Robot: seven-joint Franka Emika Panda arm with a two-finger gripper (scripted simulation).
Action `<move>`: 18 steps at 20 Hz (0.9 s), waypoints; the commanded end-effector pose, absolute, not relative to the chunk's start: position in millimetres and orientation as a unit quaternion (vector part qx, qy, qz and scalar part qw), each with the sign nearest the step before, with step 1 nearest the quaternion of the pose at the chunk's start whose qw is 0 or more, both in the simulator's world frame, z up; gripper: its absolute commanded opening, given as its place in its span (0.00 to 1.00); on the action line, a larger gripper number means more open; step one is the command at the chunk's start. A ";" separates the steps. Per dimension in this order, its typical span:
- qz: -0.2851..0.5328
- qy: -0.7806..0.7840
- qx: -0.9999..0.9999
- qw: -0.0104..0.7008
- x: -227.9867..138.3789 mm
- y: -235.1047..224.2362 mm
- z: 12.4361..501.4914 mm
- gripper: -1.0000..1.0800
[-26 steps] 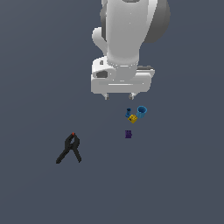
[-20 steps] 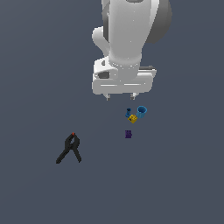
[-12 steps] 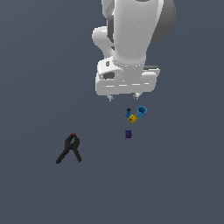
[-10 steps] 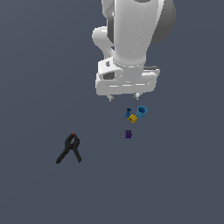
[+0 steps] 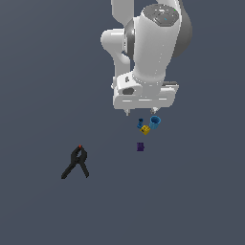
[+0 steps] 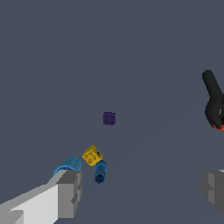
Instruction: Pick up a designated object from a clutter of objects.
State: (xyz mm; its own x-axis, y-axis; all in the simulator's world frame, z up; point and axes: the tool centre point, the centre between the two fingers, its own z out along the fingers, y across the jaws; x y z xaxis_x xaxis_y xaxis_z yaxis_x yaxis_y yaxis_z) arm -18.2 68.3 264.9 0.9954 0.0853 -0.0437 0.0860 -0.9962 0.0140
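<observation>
The bright-blue cup [image 5: 155, 122] stands on the grey floor, with the yellow cube [image 5: 145, 129] touching or nearly touching it and the tiny dark-blue piece [image 5: 140, 124] beside that. In the wrist view the cup [image 6: 68, 166] shows partly behind one grey fingertip [image 6: 68, 192]; the cube [image 6: 92, 155] and dark-blue piece [image 6: 100, 171] lie between the fingers. My gripper [image 5: 140, 112] hangs open just above this cluster, its fingers far apart, holding nothing. The other fingertip [image 6: 213, 189] sits well away from the clutter.
A small purple block [image 5: 140, 147] lies a little past the cluster, also seen in the wrist view as a purple block [image 6: 109, 118]. The black spring clamp [image 5: 76, 162] with a red tip lies far off toward the exterior view's left; the clamp [image 6: 214, 101] shows at the wrist view's edge.
The arm's hand has shifted slightly toward the exterior view's right and a little lower over the cluster. The objects have stayed in place.
</observation>
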 end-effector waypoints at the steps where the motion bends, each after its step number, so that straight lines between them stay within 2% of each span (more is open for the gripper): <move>1: -0.020 0.037 0.999 0.009 -23.1 79.1 250.2 0.96; 8: -0.013 0.014 1.000 0.010 -48.7 117.8 196.5 0.96; 18: -0.004 -0.018 1.000 0.006 -105.3 165.9 126.2 0.96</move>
